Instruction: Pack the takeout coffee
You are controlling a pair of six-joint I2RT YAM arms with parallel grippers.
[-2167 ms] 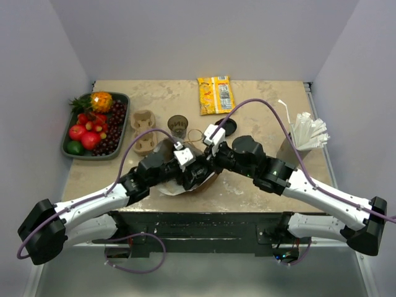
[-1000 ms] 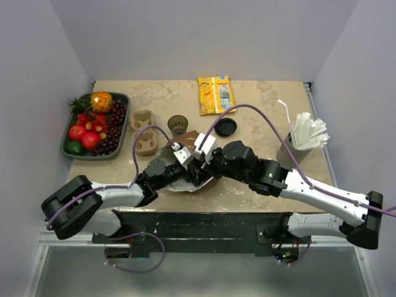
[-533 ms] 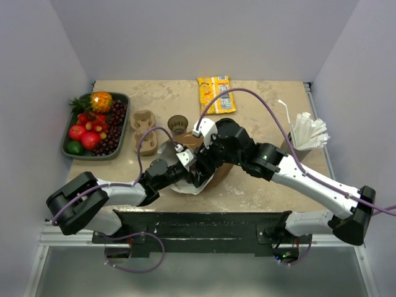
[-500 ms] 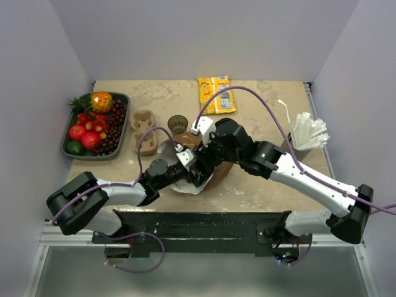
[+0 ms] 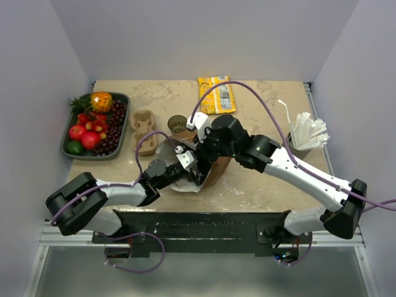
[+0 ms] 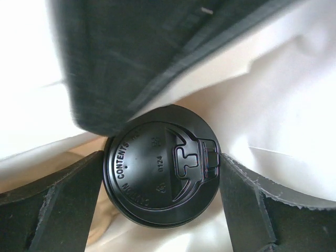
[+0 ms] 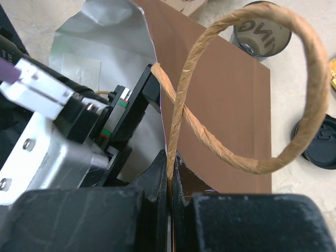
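Note:
The takeout coffee cup shows only its black lid (image 6: 160,165), lying inside the brown paper bag (image 5: 218,169) against the bag's white lining (image 6: 283,115). My left gripper (image 6: 161,157) reaches into the bag's mouth, both fingers pressed on the lid's sides. My right gripper (image 7: 169,173) is shut on the bag's twisted paper handle (image 7: 181,100), holding it up above the brown side (image 7: 226,105). In the top view the right gripper (image 5: 203,143) sits over the bag, and the left fingers are hidden inside it.
A fruit tray (image 5: 120,102) stands at the back left, beside a pulp cup carrier (image 5: 143,131). An empty dark cup (image 5: 178,124) and a yellow packet (image 5: 215,94) lie behind the bag. A holder of white straws (image 5: 306,135) stands right. A loose black lid (image 7: 321,144) lies nearby.
My right arm has turned a little at the handle, its gripper staying almost in place. The left arm has moved a little toward the back and right with the cup in the bag.

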